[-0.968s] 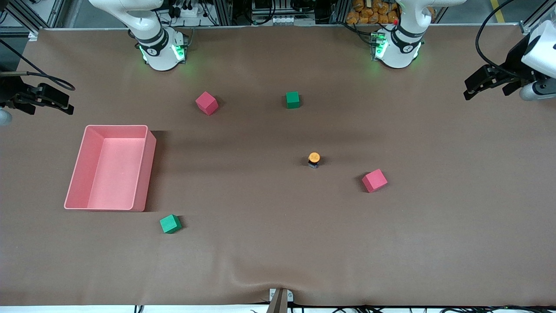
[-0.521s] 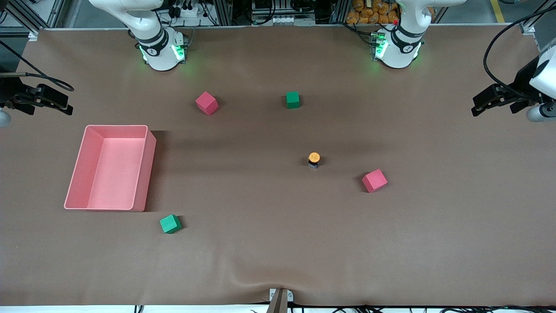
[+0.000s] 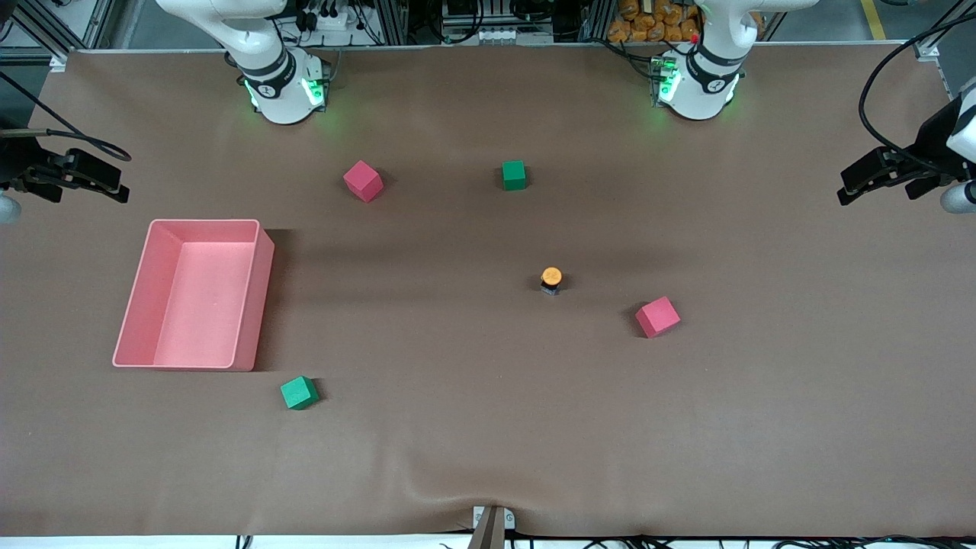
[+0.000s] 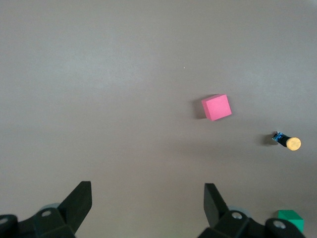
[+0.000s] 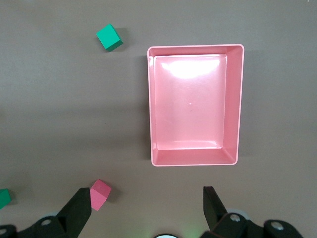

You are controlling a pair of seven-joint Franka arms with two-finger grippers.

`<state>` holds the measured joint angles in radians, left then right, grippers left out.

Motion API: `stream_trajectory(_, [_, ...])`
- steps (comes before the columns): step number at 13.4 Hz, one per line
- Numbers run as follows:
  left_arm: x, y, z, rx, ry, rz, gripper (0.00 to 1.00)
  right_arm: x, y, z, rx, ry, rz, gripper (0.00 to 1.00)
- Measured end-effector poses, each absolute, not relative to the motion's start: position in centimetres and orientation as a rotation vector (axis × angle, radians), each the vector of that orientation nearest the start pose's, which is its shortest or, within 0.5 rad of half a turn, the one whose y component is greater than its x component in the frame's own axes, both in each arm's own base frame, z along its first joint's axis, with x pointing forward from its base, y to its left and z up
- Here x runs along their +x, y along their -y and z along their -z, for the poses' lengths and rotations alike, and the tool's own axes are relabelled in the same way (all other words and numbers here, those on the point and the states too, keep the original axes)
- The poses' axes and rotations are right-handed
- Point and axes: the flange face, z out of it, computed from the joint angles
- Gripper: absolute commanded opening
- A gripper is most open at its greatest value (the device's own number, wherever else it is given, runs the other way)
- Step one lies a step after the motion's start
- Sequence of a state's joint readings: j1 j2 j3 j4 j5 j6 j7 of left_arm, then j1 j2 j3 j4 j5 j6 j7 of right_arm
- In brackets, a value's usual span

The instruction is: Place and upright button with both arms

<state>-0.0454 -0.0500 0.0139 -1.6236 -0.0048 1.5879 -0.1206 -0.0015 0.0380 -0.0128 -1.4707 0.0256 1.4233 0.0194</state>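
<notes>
While the small orange-capped black button (image 3: pixel 551 280) stands upright mid-frame, seemingly finished, left tool (image 3: pixel 877 174) and right tool (image 3: pixel 90 180) hang released at the frame's edges.

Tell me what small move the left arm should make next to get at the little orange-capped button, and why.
Probably swing the left gripper in from the table's edge toward the small black button with the round orange cap, staying high. Its fingers are open and empty, and the button stands alone on the brown table, with the nearest pink cube apart from it. The right gripper waits open beside the pink bin.
</notes>
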Motion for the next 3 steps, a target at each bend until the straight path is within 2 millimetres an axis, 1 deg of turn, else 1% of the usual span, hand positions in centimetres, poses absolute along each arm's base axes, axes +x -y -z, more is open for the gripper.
stream_trajectory(3, [54.01,1.86,-62.84,-3.157,0.150,0.020,1.00,55.11,0.47,-63.78,-3.114,-0.048,-0.133,1.00])
